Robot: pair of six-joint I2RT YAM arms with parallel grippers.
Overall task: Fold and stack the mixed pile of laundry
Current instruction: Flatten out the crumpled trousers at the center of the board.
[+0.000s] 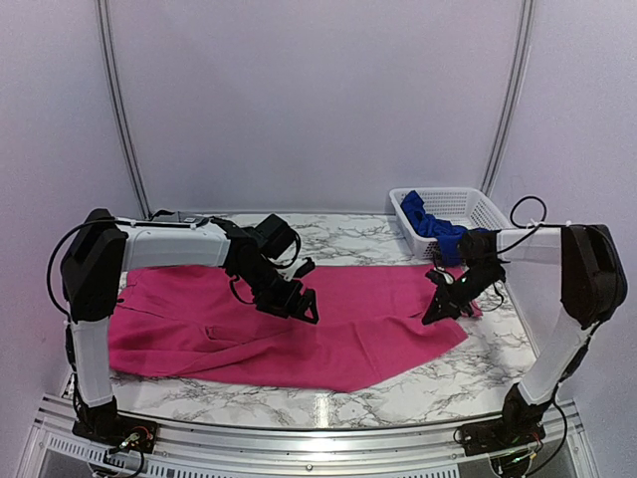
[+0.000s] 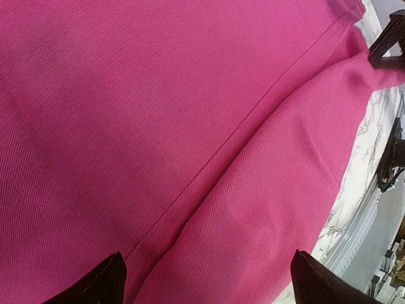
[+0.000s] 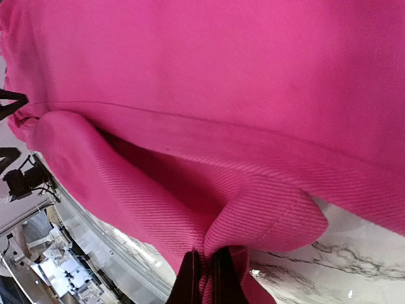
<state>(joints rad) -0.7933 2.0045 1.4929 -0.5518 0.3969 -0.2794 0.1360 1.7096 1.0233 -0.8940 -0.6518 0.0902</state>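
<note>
Pinching magenta garment [image 1: 348, 344] edge — right gripper [image 3: 205, 278]; left gripper [image 1: 302, 302] spread over mid-cloth.

The right arm [image 1: 532, 241] hides part of the blue garment [image 1: 426, 224]; both wrist views crop the pink garment [image 2: 158, 126].

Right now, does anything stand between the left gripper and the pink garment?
Nothing visible does: the open left gripper hangs just above the pink garment, and its wrist view shows only bare cloth below.

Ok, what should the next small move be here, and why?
Probably lower and close the open left claw on the large magenta-pink cloth garment beneath it: the right claw is shut on its right edge, so both could then fold it.
</note>
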